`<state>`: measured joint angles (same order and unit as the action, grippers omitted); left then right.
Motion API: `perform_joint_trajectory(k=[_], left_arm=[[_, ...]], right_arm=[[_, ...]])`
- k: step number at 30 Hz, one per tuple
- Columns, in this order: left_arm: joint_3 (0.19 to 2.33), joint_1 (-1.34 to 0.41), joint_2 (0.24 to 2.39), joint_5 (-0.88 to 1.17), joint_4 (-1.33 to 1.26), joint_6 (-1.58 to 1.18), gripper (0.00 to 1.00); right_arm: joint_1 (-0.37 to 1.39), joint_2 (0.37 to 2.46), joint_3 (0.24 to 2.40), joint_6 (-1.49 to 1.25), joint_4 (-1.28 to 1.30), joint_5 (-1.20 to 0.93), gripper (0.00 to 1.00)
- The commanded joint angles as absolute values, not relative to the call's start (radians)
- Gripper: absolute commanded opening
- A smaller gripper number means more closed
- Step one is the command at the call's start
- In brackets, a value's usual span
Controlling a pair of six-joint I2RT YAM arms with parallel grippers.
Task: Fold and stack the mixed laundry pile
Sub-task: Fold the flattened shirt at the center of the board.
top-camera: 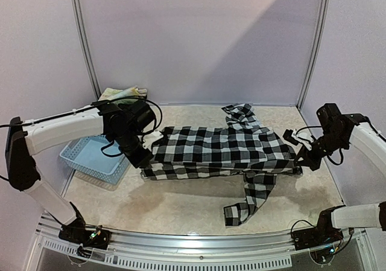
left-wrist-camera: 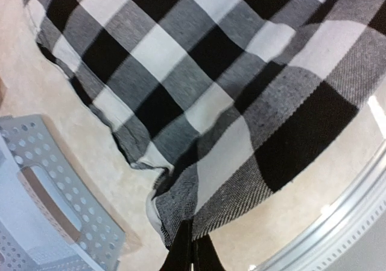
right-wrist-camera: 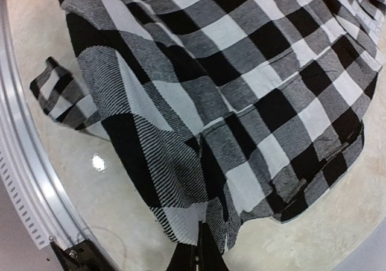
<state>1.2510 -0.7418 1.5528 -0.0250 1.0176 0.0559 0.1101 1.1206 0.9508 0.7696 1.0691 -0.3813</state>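
Note:
A black-and-white checked long-sleeved shirt [top-camera: 223,150] is stretched across the middle of the table, one sleeve [top-camera: 248,200] trailing toward the front edge and another part [top-camera: 241,115] bunched at the back. My left gripper [top-camera: 140,157] is shut on the shirt's left edge [left-wrist-camera: 181,213]. At the shirt's right end my right gripper [top-camera: 303,162] is shut on a corner of the fabric [right-wrist-camera: 208,213]. In both wrist views the fingers [left-wrist-camera: 192,256] pinch the cloth [right-wrist-camera: 241,102], which lifts off the table. A pale yellow-green floral cloth [top-camera: 123,93] lies at the back left.
A light blue perforated basket [top-camera: 95,157] stands at the left, beside the left arm; its rim [left-wrist-camera: 54,192] shows in the left wrist view. A metal rail [top-camera: 199,242] runs along the table's front edge. Purple walls enclose the back and sides.

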Motion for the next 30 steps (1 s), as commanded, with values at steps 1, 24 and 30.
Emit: perform_joint_trajectory(k=[1, 24, 30], left_arm=[[1.211, -0.756, 1.465, 0.105, 1.112, 0.021, 0.00], [1.424, -0.617, 1.834, 0.068, 1.057, 0.074, 0.00], [1.494, -0.561, 1.940, 0.057, 1.039, 0.067, 0.00]], right_arm=[[0.104, 1.070, 0.915, 0.916, 1.294, -0.434, 0.01], [0.024, 1.616, 1.050, 0.947, 1.264, -0.535, 0.01], [0.013, 1.774, 1.123, 0.862, 1.191, -0.508, 0.02]])
